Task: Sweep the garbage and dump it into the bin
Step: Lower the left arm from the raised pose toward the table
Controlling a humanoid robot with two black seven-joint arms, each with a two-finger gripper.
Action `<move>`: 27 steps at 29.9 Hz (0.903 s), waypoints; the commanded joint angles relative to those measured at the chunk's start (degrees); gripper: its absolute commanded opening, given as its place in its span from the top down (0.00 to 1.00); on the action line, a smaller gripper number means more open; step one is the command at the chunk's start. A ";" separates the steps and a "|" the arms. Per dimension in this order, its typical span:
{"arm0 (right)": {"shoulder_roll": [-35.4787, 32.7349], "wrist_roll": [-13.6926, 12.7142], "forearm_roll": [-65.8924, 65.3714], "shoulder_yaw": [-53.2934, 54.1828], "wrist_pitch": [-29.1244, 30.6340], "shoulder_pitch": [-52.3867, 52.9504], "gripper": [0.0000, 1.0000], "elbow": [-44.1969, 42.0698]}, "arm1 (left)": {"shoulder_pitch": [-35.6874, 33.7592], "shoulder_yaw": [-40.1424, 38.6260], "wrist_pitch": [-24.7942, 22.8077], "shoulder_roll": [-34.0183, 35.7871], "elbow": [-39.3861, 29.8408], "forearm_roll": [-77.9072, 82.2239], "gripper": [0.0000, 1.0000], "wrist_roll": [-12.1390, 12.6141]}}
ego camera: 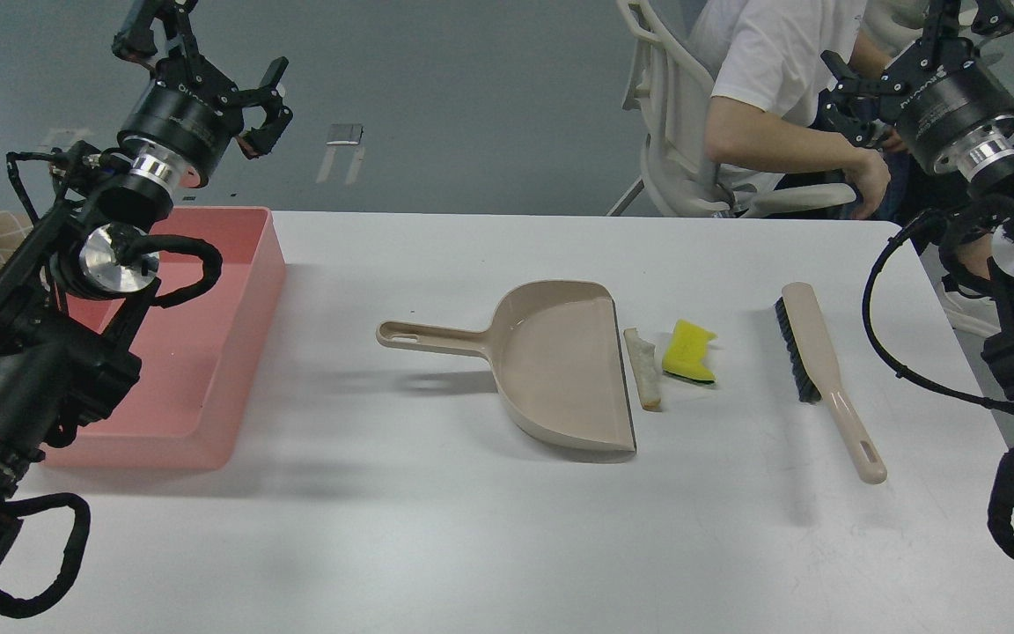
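The left gripper is hanging high over the far left corner of the table, above the back of the bin, with its fingers spread and nothing between them; the right gripper is raised at the far right, beyond the table's edge and in front of a seated person, and its fingers are also standing apart and carrying nothing. Neither one is touching a tool, so the task is looking unstarted: the brush is lying untouched on the right side of the table, bristles facing left, and the beige dustpan is resting flat in the middle with its handle pointing left toward the bin. The garbage is sitting just outside the dustpan's open lip: the whitish crust stick is lying along that edge, and the yellow sponge chunk is lying just beside it, between stick and brush. What can be seen of the pink bin is holding no scraps. Everything is left to do: gripping brush and pan, sweeping both scraps in, carrying, tipping. The table is showing a plain white top, smooth and matte; beyond it a grey floor and a white chair are showing.
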 commanded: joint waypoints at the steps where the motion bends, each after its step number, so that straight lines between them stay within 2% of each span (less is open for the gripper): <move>1: 0.47 -0.06 0.13 0.00 -0.01 0.18 0.00 -0.24 | 0.20 1.84 0.48 -0.04 -0.06 0.80 0.02 -0.45; 14: 0.03 0.03 0.13 1.67 -0.01 0.27 0.00 -0.07 | -0.24 2.19 0.92 1.01 0.29 0.98 0.02 0.25; 21: -0.06 0.03 0.13 2.02 -0.01 -0.17 0.00 -0.07 | -0.86 3.34 -0.31 2.25 0.73 3.53 0.02 -0.80; 27: 0.12 0.03 0.13 2.11 -0.01 -0.17 0.00 -0.07 | -1.03 3.42 0.48 2.25 0.91 3.61 0.02 -0.80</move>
